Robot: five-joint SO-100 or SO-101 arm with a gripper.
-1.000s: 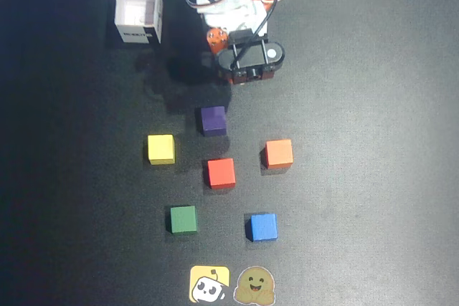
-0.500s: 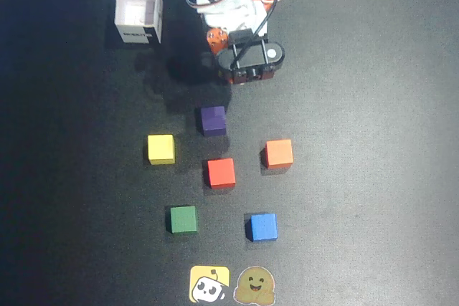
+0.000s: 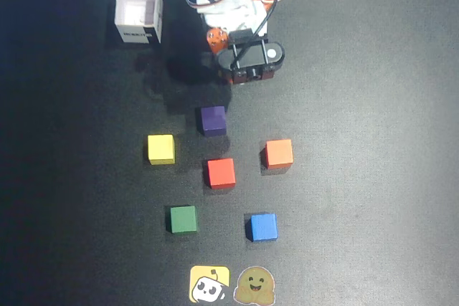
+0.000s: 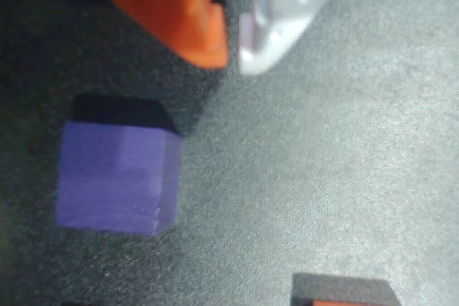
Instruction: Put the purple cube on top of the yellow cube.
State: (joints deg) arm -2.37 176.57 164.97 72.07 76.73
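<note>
In the wrist view the gripper enters from the top edge: one smooth orange finger and one pale grey-white finger, tips a narrow gap apart with nothing between them. It hangs above the mat, not touching any cube.

Below and left of the tips in that view lies the purple cube, matte, sharp-edged, resting flat; as a cube it has no long axis, and its faces sit nearly square to the picture edges. Overhead, the purple cube is just below the arm's head and apart from it.

The yellow cube sits down-left of the purple one, near but not touching. A red cube, orange cube, green cube and blue cube stand separately on the dark, finely textured mat.

An open white cardboard box at upper left appears empty. Two flat cartoon-face stickers lie at the bottom edge.
</note>
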